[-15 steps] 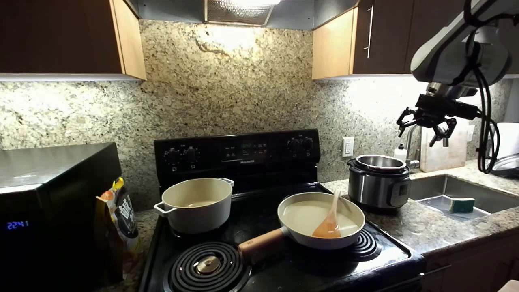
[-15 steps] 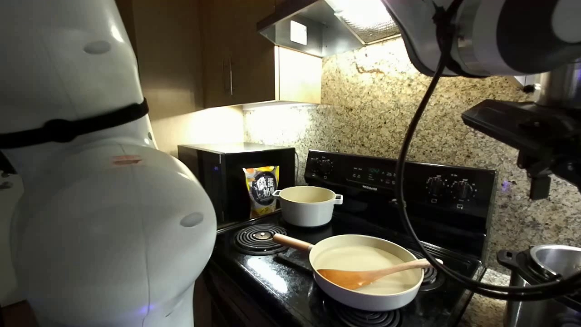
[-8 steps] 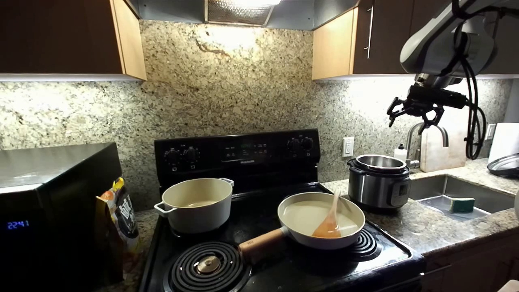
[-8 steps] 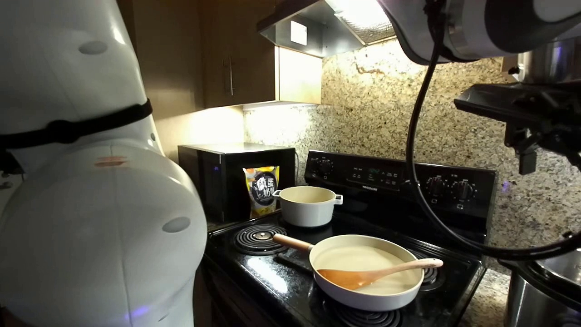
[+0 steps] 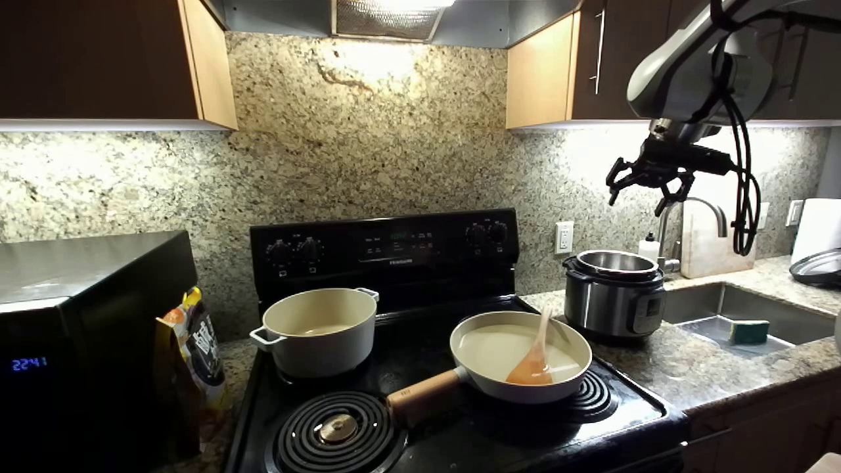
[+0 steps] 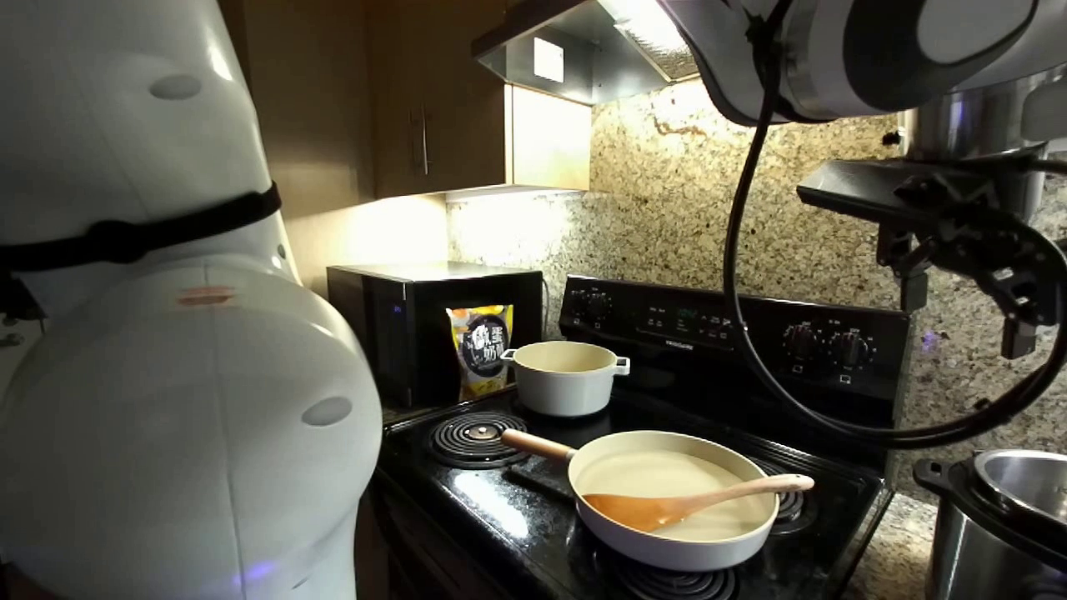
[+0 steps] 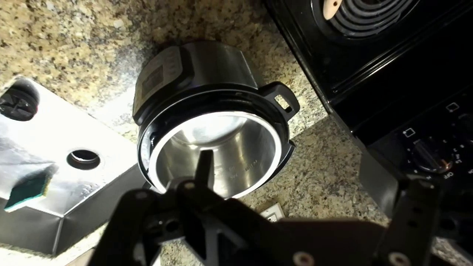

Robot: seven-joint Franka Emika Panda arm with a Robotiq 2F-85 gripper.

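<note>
The black Robotiq gripper (image 5: 636, 207) hangs, its two fingers spread wide, above the round silver-and-black electric pressure cooker (image 5: 608, 305), which sits on the speckled beige granite counter (image 5: 683, 374). In an exterior view the gripper is just past twelve o'clock of the cooker, with a gap between them; in the wrist view one finger overlaps the mouth of the shiny steel inner pot (image 7: 240, 162), while the other stands off toward three o'clock. In that view the stainless-steel sink (image 7: 92, 199) lies between eight and nine o'clock of the cooker, a green-and-yellow rectangular sponge (image 7: 29, 190) in it, and the black coil-burner electric stove (image 7: 388, 66) at two o'clock.

In an exterior view, a shallow pale-grey round frying pan (image 5: 525, 394) with a cream interior rests on the stove at eight o'clock of the cooker, its wooden handle pointing between eight and nine. An orange-brown wooden spatula (image 5: 533, 368) lies in it, its pale handle leaning across the rim. At nine o'clock of the pan stands a deep pale-grey two-handled pot (image 5: 325, 358), and beyond it, also toward nine, a glossy yellow-and-black printed bag (image 5: 204, 351) beside the boxy black microwave (image 5: 85, 407)
</note>
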